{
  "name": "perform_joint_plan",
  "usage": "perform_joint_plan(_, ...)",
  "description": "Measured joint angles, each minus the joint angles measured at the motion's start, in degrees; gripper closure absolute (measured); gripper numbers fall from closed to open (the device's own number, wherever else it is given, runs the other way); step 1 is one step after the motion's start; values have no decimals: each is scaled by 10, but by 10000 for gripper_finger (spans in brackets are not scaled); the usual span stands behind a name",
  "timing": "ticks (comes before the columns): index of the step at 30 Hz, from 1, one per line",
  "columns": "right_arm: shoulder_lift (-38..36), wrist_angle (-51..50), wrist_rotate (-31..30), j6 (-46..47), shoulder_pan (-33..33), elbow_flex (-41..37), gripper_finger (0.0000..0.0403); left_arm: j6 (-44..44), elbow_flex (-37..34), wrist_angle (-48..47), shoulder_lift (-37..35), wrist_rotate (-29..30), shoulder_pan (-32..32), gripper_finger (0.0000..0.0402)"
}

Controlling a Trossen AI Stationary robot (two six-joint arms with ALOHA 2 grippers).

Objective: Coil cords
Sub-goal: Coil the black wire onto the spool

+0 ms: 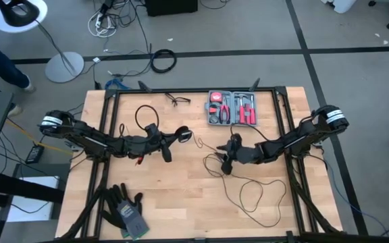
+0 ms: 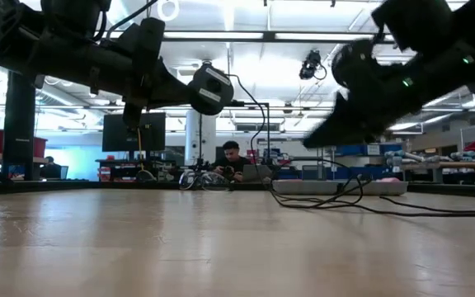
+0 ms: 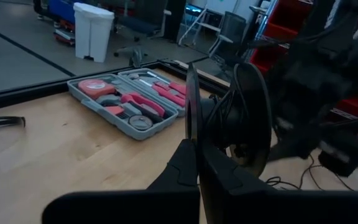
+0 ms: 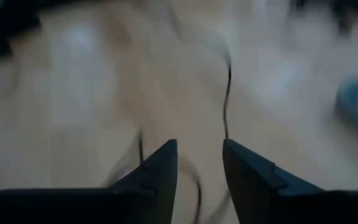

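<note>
Thin black cord [image 1: 252, 192], hair-fine and limp, sprawled in loose irregular loops over the pale wooden table [image 1: 181, 209], starting near the grey tool case [image 1: 231, 108] and trailing away from it toward the table's near edge. Round black puck [image 3: 248, 118] at one end, a flat disc seen edge-on, pinched between the dark tapered fingers of the left gripper [image 1: 183, 134], which sit pressed together on it. Held clear above the wood in the low view, not far from the tool case. Right gripper [image 1: 225, 164] low over the cord on the side of the case facing the near edge, its two smooth wedge-shaped fingers [image 4: 160, 168] spread apart with a gap between them; a strand of the cord [image 4: 227, 99] running across the grainy wood just beyond the tips, not gripped. Tool case: shallow moulded plastic tray, lid open, filled with red-handled tools and a round tape measure. Grey knitted gloves [image 1: 125, 209] with dark fingertips, lying well away from the case at the table's near edge. Small wiry glasses-shaped item [image 1: 177, 100] beside the case, toward the left arm's side.
</note>
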State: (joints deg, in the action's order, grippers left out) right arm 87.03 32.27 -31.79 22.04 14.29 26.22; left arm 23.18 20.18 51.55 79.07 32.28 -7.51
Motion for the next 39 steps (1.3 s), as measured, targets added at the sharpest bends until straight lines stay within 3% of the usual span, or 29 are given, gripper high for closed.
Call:
perform_joint_plan(6, 14, 97, -1, -133, -23, 1, 276, 0, 0, 1, 0, 0, 0, 401)
perform_joint_plan(14, 94, 100, 31, -194, -56, 68, 277, 0, 0, 15, 0, 0, 0, 401)
perform_joint_plan(22, 132, 100, 25, -206, -70, 108, 292, -1, 0, 23, 0, 0, 0, 401)
perform_joint_plan(29, 130, 121, 28, -217, -73, 111, 393, -3, 0, 24, 0, 0, 0, 401)
perform_joint_plan(35, 130, 120, -1, -190, -97, 111, 399, -3, 0, 27, 0, -5, 0, 401)
perform_joint_plan(39, 130, 116, 16, -127, -130, 111, 401, -3, 0, 29, 0, -29, 0, 401)
